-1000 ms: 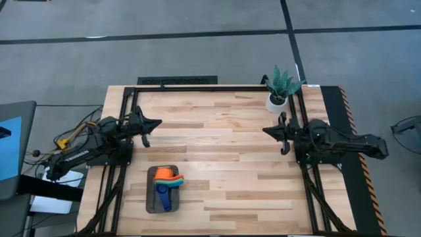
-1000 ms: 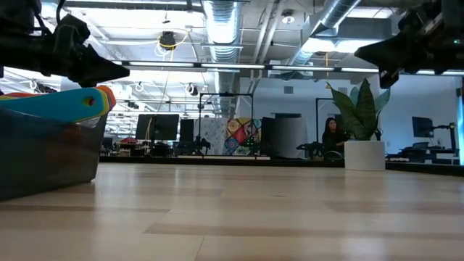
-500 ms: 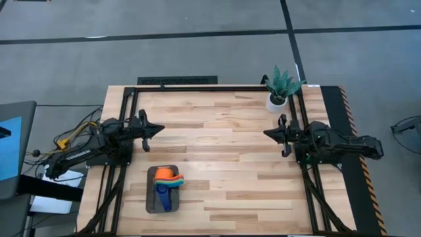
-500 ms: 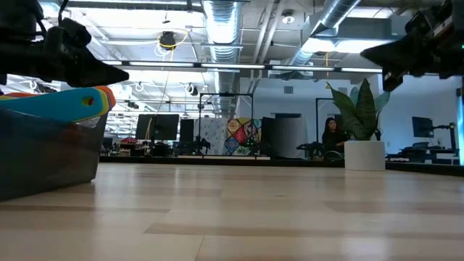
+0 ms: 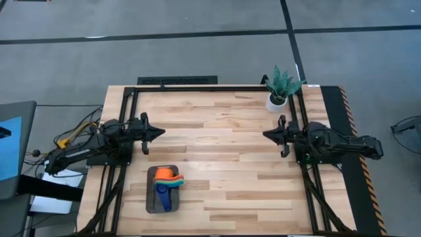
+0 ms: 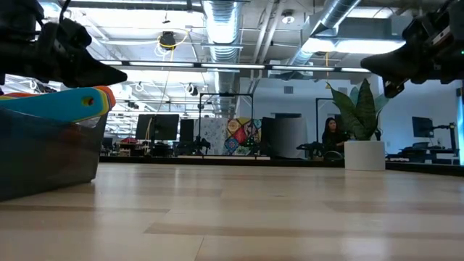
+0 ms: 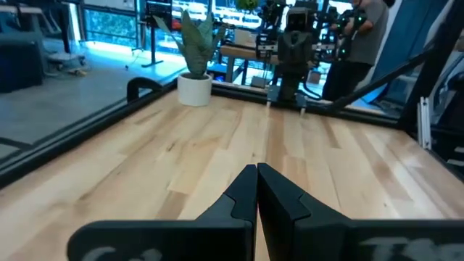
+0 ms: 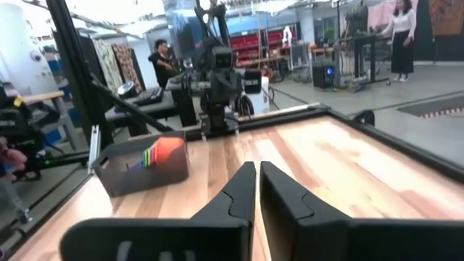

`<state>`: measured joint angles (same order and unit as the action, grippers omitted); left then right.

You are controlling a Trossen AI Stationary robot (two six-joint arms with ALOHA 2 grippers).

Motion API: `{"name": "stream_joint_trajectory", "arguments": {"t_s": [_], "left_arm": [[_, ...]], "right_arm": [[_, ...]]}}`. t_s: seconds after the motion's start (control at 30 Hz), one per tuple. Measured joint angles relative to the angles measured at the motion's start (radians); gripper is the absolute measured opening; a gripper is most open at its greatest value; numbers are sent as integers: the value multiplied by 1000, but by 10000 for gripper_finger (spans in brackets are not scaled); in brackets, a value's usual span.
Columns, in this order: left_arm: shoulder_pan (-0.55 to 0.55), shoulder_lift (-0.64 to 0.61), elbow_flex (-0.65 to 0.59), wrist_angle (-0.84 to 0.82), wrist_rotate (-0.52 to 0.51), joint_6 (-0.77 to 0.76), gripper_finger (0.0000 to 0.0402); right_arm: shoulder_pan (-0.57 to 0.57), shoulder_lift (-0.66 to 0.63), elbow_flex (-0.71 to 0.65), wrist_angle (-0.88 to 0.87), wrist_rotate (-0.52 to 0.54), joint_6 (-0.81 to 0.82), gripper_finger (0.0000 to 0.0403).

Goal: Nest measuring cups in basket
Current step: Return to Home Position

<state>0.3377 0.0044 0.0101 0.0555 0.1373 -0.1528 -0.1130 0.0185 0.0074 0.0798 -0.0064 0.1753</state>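
Left gripper (image 5: 160,131): jaws closed, fingers pressed flat together, nothing held. It is held above the left side of the table (image 5: 223,164) and pointed toward the middle. Right gripper (image 5: 266,133): jaws likewise closed and empty, held above the right side and pointed back at the left one. The two are well apart, with bare wood between them.

Measuring cups (image 5: 169,183) are nested in one stack inside the basket (image 5: 150,197). The basket is set on the front-left part of the table, at the lower left of the high view, apart from both grippers.

From above, an orange cup (image 5: 163,174) and a dark blue cup (image 5: 162,195) are shown, with coloured handles fanned over the rim on the side toward the table's middle. In the low view a teal handle (image 6: 54,101) is seen overhanging the rim.

A white plant pot (image 5: 275,102) is placed at the back right corner. A person (image 6: 333,136) is seen in the room beyond.
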Motion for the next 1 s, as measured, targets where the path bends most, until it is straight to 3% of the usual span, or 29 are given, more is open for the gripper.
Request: {"name": "stream_joint_trajectory", "arguments": {"t_s": [1.0], "left_arm": [[-2,0,-3,-6,-47,-27,0]], "right_arm": [[1,0,-2,-64,1,0,55]]}}
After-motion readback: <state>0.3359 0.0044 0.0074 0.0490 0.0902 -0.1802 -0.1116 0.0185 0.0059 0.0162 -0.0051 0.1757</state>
